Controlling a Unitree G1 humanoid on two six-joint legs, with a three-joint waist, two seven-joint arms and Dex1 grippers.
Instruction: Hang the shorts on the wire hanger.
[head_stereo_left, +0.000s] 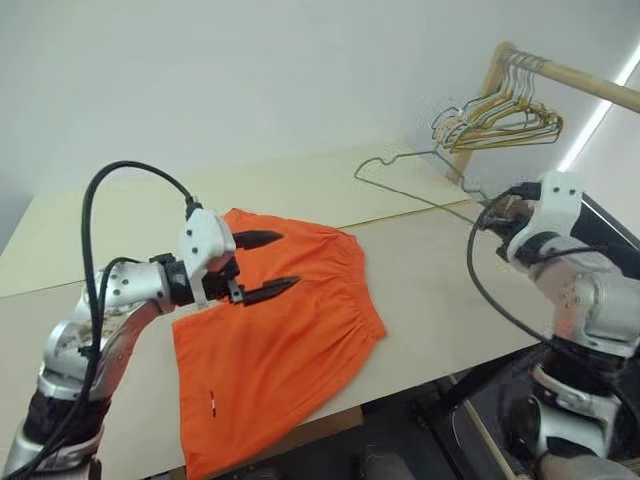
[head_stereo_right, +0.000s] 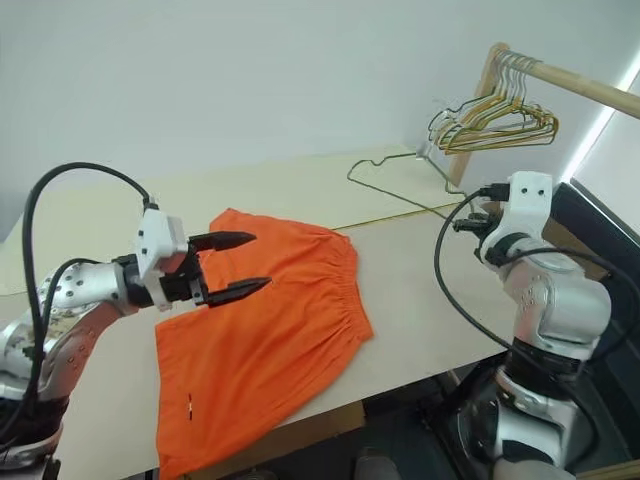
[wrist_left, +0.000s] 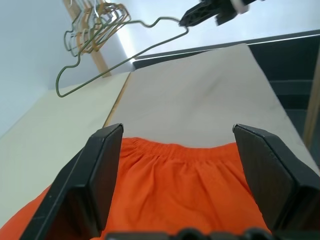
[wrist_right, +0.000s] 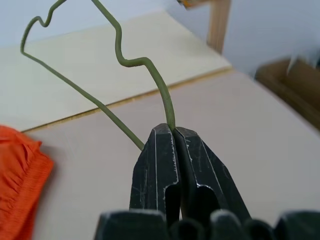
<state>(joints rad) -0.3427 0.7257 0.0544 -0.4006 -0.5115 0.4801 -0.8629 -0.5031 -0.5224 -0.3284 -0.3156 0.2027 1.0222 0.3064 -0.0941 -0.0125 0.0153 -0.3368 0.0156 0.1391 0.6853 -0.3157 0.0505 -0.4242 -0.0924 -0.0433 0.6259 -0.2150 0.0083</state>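
The thin grey-green wire hanger (wrist_right: 120, 55) could swing or twist in my right tool (wrist_right: 174, 131), since I pinch it at just 1 corner; then its free end would miss the leg opening. The bright orange fabric shorts (head_stereo_left: 275, 330) lie flat on the pale table (head_stereo_left: 440, 270), well apart from the hanger, which is raised clear of the table. My right tool is clenched on the wire. My left tool (head_stereo_left: 268, 264) hovers over the shorts with its 2 fingers spread wide, holding nothing.

Orange shorts (head_stereo_left: 275, 335) flat on beige table (head_stereo_left: 440, 280)
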